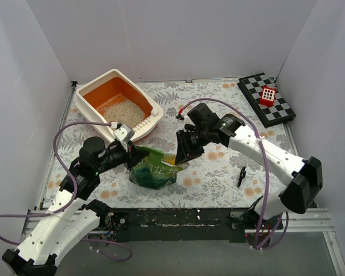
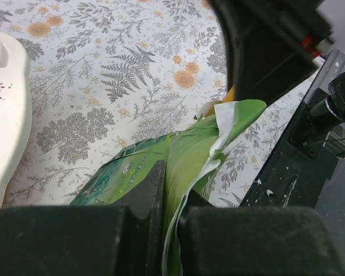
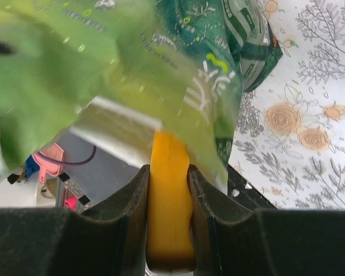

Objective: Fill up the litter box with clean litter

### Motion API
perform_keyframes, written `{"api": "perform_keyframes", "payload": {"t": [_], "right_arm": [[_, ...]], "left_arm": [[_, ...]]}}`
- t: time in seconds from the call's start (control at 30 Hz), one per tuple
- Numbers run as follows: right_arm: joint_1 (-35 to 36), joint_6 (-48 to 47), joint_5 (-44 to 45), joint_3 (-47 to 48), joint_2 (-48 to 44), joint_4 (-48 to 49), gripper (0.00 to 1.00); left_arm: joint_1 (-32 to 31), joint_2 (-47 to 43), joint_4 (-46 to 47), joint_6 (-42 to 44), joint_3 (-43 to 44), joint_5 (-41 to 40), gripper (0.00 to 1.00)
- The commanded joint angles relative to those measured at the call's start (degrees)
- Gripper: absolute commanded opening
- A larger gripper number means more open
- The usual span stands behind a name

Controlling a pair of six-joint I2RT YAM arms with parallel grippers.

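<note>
Pinching crinkled glossy green bag [image 1: 155, 172], left jaws; right jaws clamp smooth yellow-orange plastic scoop [image 3: 169, 218].

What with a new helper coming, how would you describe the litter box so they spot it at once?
On the flower-patterned table, look to the far left corner, beyond the left arm. The litter box sits there: a rectangular tray with cream rim and orange basin holding pale litter, unlike the green bag or checkered board.

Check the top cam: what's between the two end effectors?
The green bag, in the top view: left end effector pinches one edge, right end effector holds a yellow-orange scoop at the other.
</note>
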Motion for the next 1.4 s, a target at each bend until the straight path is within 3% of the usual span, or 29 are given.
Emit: {"api": "perform_keyframes", "payload": {"t": [0.0, 0.33, 0.7, 0.9, 1.03, 1.17, 1.37], "right_arm": [[-0.2, 0.8, -1.1, -5.8, 5.4, 7.4, 0.01], [-0.3, 3.9, -15.2, -18.0, 7.6, 36.2, 0.01], [-1.1, 14.9, -25.9, -31.0, 3.0, 71.0, 0.01], [-3.2, 16.5, -28.0, -37.2, -2.5, 78.3, 0.01], [-3.7, 20.8, -28.9, -41.0, -2.1, 87.7, 0.01], [-3.8, 28.3, -30.0, -44.3, -0.2, 103.6, 0.01], [-4.5, 31.5, -29.6, -47.1, -1.7, 111.6, 0.01]], "left_arm": [[0.0, -2.4, 2.8, 0.0, -2.3, -2.4, 0.0], [0.0, -3.8, 3.1, 0.6, -2.6, -1.8, 0.0], [0.0, -3.1, 3.1, -1.8, -1.1, -2.6, 0.0], [0.0, -2.0, 3.6, -3.0, -0.3, -1.7, 0.0], [0.0, -2.5, 4.7, -4.1, -0.6, -1.0, 0.0], [0.0, -3.8, 7.2, -5.9, -1.7, 0.1, 0.0], [0.0, -6.5, 11.1, -8.3, -3.5, 3.1, 0.0]]}}
